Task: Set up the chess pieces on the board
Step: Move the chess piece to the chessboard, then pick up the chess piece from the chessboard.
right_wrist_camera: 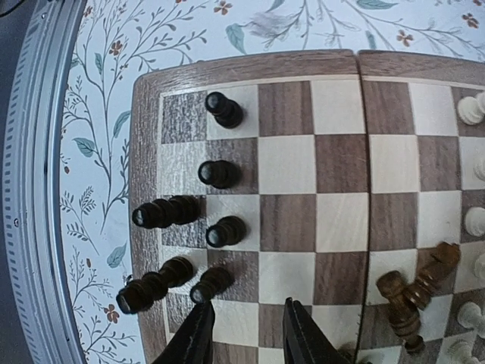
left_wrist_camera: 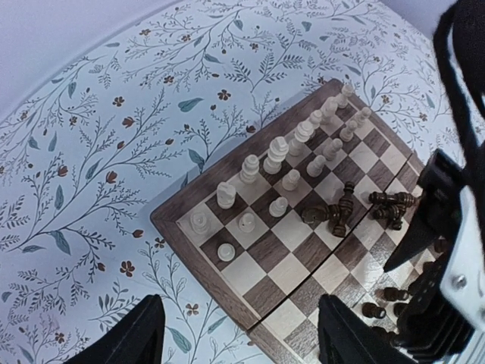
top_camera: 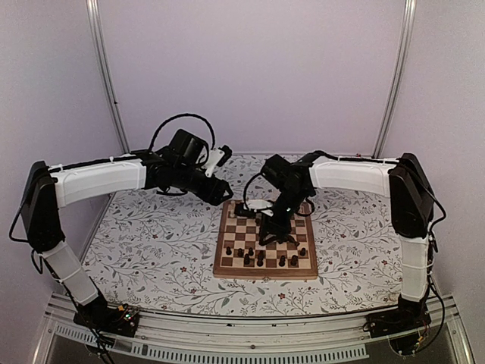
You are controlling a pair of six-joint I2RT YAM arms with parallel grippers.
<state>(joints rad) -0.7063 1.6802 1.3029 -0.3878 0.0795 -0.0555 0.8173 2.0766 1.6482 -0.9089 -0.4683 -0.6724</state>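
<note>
The right end effector (right_wrist_camera: 244,322), spread and empty, hangs over the board (right_wrist_camera: 144,152), dark chess pieces (right_wrist_camera: 226,231) just beyond its fingertips. The left end effector (left_wrist_camera: 239,337) is spread and empty too.

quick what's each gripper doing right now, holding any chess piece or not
left gripper: open, holding nothing
right gripper: open, holding nothing

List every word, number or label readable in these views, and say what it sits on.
None readable. The square wooden chessboard shows no letters or numbers on its brown rim. The floral table surface shows only leaves and flowers. The left arm and right arm bear no legible marking.
</note>
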